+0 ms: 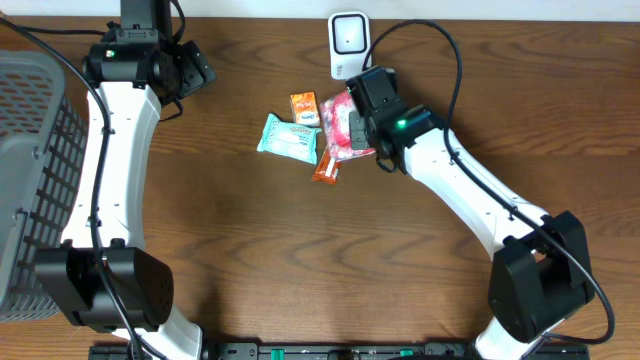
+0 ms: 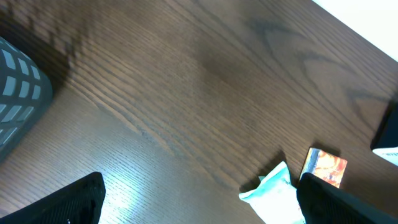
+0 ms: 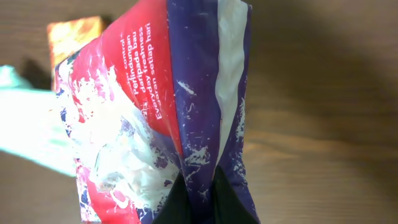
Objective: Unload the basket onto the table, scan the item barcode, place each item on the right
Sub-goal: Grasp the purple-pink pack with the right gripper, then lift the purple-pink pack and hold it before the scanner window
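The packet (image 3: 168, 112), red, purple and white crinkled film, is hanging from the right pincer (image 3: 198, 194), which is pressed together on one end seam. From above, the packet (image 1: 345, 125) is sitting just below the white scanner (image 1: 347, 40), over the middle back of the table (image 1: 250, 250). Whether its far end is clear of the wood I cannot tell.

I am seeing small print on the red panel in the wrist view, but no barcode on the faces that show. That is the first risk: the code may be turned away from the scanner window, or lying across a fold, and the shiny creased film could keep it from reading. The grip is narrow and at the edge, so any quick turn could make the packet swing or slide out.

Just beside it are a teal pack (image 1: 290, 137), an orange box (image 1: 304, 107) and an orange sachet (image 1: 326, 168). The dangling end could brush and drag these, and one lying this close to the scanner could be read by mistake.

The left pincer (image 1: 190, 70) is spread wide and holding nothing, well apart at the back left, next to the grey basket (image 1: 30, 150).
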